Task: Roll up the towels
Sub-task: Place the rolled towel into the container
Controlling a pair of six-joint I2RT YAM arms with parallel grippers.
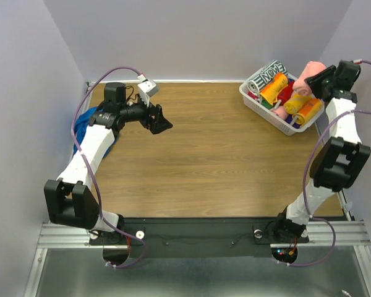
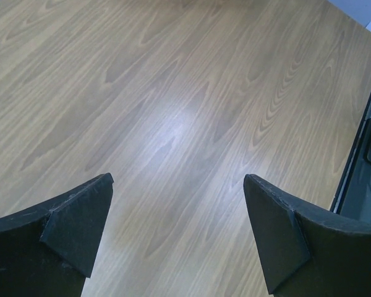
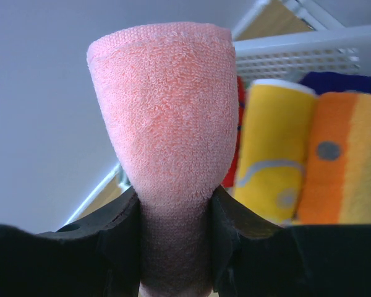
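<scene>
Closest to your right wrist lens, the right jaws pinch the salmon pink towel (image 3: 167,111). It is rolled, with its long axis along the fingers and its free end toward 12 o'clock. From overhead you see the right arm (image 1: 334,148) stretched to 1 o'clock, with the roll at the white basket (image 1: 263,112). Your left arm (image 1: 89,151) bends toward 10 o'clock, the left jaws spread wide above the worktop (image 2: 173,93). Only the overhead view shows the blue towel (image 1: 80,127), crumpled at 9 o'clock.
</scene>
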